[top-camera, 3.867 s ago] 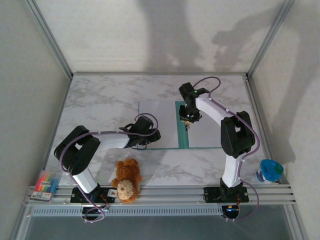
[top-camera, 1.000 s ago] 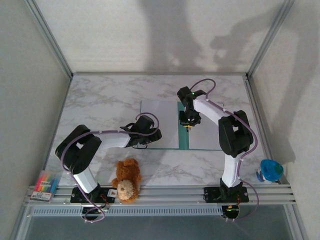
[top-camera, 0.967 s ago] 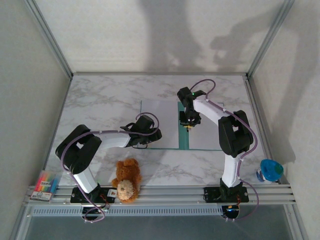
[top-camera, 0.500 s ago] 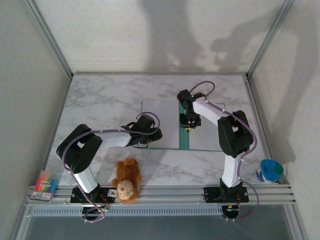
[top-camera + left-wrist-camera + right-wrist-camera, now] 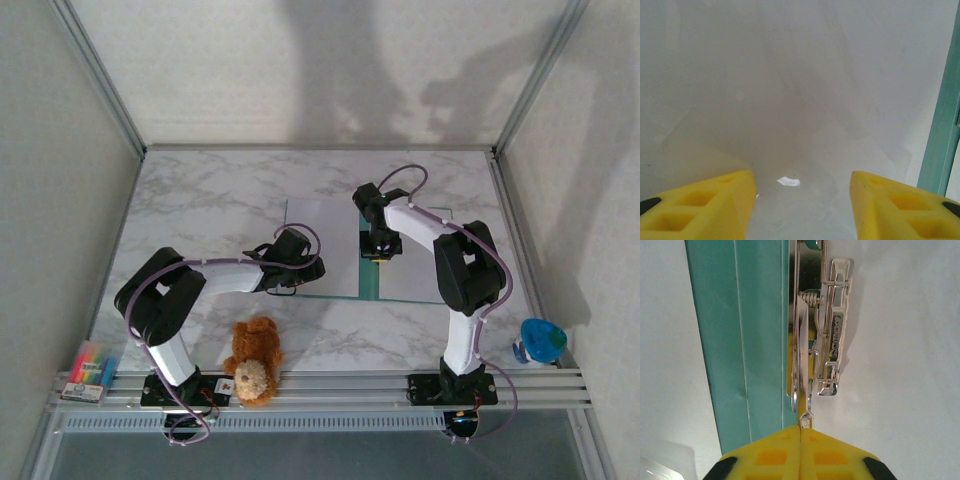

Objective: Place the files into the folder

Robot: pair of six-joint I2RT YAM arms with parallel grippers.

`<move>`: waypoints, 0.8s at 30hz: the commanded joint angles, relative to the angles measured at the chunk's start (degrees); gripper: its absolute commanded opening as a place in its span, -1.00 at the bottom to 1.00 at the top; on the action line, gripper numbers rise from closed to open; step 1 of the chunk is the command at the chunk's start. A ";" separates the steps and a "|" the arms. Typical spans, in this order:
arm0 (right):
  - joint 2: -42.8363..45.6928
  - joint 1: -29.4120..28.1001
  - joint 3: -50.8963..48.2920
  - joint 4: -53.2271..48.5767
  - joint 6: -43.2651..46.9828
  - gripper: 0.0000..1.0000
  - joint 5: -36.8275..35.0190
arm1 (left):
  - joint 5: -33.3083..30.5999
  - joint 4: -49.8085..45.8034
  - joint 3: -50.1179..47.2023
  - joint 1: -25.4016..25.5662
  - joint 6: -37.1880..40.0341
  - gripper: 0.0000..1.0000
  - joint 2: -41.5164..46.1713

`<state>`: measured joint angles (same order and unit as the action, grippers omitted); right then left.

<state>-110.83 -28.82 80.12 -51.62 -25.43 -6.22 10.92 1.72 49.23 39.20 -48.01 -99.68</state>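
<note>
Right gripper [image 5: 801, 429] downturned, closed tight at clip [image 5: 832, 330] on folder [image 5: 740, 340]; left gripper [image 5: 801, 181] half-apart over files [image 5: 790, 90].

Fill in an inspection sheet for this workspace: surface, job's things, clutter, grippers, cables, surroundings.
Surface: white-grey marble tabletop, flat.
Job's things: folder lies open, teal spine up the middle; files lie on its left half; metal clip beside the spine.
Clutter: teddy bear and highlighter pack at the near edge; blue-capped item near right.
Grippers: left gripper open over the files; right gripper shut, tips at the clip's lever.
Cables: purple cables loop along both arms.
Surroundings: pale walls, aluminium frame.
</note>
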 commanded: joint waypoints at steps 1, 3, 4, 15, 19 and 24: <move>-1.57 0.23 -2.23 -2.36 0.30 -0.89 -3.42 | -0.81 -6.95 -1.42 0.26 0.45 0.10 -3.25; -1.97 0.24 -2.38 -2.18 0.25 -0.90 -3.46 | -0.72 -6.91 -1.51 0.26 0.46 0.10 -3.40; -2.19 0.22 -2.44 -2.17 0.29 -0.90 -3.59 | -0.73 -6.86 -1.55 0.26 0.45 0.10 -3.35; -3.87 0.20 -3.10 -1.39 0.02 -0.91 -3.59 | -0.46 -6.34 -2.12 0.26 0.20 0.10 -3.68; -4.28 0.24 -3.46 -0.72 -0.22 -0.90 -3.15 | -0.37 -6.28 -2.29 0.26 0.17 0.10 -3.68; -4.91 0.30 -3.65 -0.24 -0.19 -0.90 -2.35 | -0.41 -6.28 -2.43 0.26 0.20 0.10 -3.51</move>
<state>-112.42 -28.93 78.87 -49.82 -25.26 -5.98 10.94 1.91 49.28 39.24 -48.01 -99.85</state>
